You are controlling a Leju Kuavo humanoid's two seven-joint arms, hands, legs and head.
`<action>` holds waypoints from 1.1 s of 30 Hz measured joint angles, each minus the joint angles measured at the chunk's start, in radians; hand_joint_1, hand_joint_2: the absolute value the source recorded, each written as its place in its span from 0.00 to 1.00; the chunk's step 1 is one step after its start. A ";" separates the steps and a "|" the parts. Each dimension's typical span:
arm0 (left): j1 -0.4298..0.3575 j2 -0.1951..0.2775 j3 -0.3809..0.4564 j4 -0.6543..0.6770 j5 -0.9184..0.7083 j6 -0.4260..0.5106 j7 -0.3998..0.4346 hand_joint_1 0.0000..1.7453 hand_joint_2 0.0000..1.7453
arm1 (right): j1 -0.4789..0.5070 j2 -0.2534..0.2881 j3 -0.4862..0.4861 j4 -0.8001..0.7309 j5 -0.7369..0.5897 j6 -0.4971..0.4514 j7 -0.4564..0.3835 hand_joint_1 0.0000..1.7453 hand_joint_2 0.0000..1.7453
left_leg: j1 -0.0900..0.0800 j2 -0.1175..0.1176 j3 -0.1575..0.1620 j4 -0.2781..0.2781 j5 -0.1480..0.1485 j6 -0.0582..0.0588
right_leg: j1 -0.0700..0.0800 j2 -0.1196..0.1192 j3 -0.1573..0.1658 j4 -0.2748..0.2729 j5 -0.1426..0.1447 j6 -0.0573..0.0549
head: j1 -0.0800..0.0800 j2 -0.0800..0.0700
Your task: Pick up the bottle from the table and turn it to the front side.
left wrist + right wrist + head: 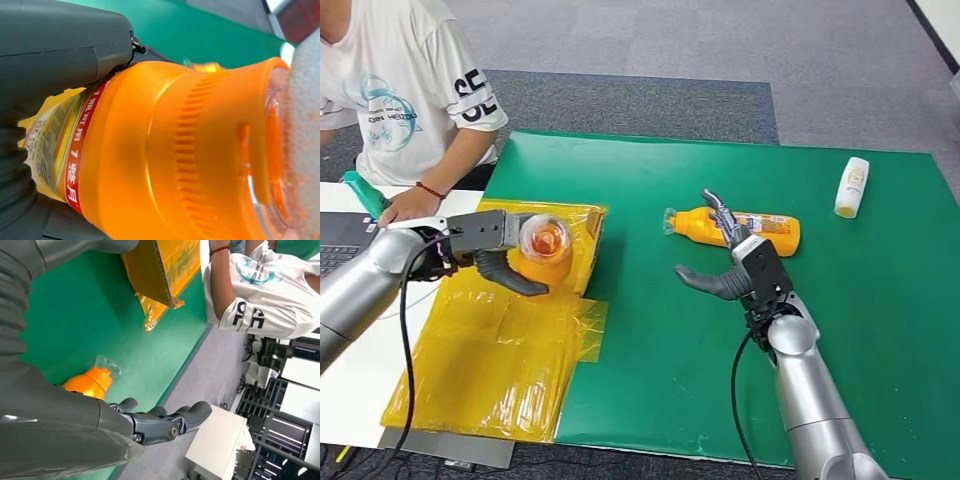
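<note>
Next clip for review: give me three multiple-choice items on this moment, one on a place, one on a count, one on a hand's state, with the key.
1. Where does the white bottle lie?
A. on the green mat, far right
B. on the yellow sheet
C. in the right hand

2. How many orange bottles are there?
A. one
B. two
C. three

3. What is the left hand doing?
A. hanging open
B. holding an orange bottle
C. pressing the laptop

Key: 1 A, it rests alone near the mat's far right edge. 2 B, one is in the left hand, and another orange bottle lies on the mat by the right hand. 3 B, the left wrist view shows the thumb against the bottle's body.
</note>
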 joint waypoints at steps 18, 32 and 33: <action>-0.241 0.180 -0.197 -0.011 0.624 -0.158 0.136 1.00 1.00 | -0.046 0.026 0.064 0.071 -0.004 0.000 -0.001 0.00 1.00 | 0.002 0.000 -0.002 0.000 0.001 -0.002 | 0.002 0.000 -0.002 0.001 0.001 -0.002 | 0.000 0.000; -0.345 0.181 -0.437 0.093 0.543 -0.241 0.299 1.00 1.00 | -0.093 0.062 0.119 0.119 -0.007 0.023 0.005 0.00 1.00 | 0.002 0.000 -0.003 0.000 0.002 -0.003 | 0.002 0.000 -0.004 0.001 0.002 -0.004 | 0.000 0.000; -0.356 0.175 -0.460 0.101 0.533 -0.242 0.297 1.00 1.00 | -0.096 0.065 0.121 0.121 -0.006 0.023 0.005 0.00 1.00 | 0.002 0.000 -0.003 0.000 0.002 -0.003 | 0.002 0.000 -0.004 0.001 0.002 -0.004 | 0.000 0.000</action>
